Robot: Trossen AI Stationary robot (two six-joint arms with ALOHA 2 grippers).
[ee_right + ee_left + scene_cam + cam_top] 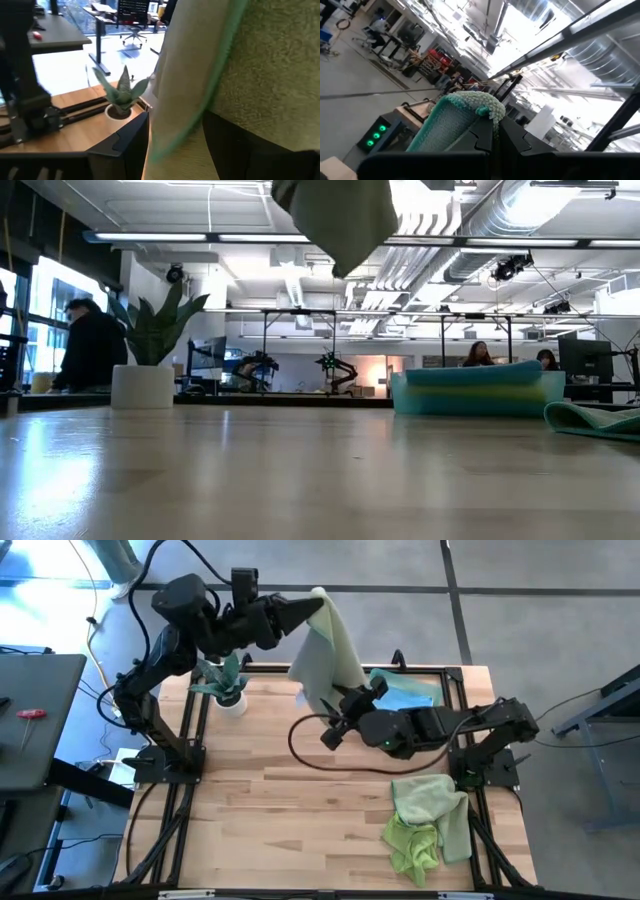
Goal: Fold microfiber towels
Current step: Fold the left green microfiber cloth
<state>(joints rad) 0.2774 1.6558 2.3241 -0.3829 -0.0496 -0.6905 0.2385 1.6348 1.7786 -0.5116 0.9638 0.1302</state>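
A pale sage green microfiber towel [325,645] hangs high over the table's far middle, with my left gripper [322,604] shut on its top. Its lower end [335,220] is clear of the table. My right gripper [338,712] is open at the towel's lower part. Its two fingers [130,145] stand on either side of the towel's green-hemmed hanging edge [200,110]. A folded stack of blue, teal and yellow towels [405,690] lies at the far right. My left gripper pinches the towel's bunched top corner [472,107] between its shut fingers [487,135], coming from the table's left and pointing slightly upward. The towel hangs below the hold, lifted clear of the table. My right gripper: I cannot tell whether its fingers touch the hanging edge.
A small potted plant [228,685] stands at the far left, close under my left arm. Crumpled mint and lime green towels [425,820] lie at the near right. A dark cable [300,745] loops across the middle. The near left of the tabletop [250,830] is bare wood.
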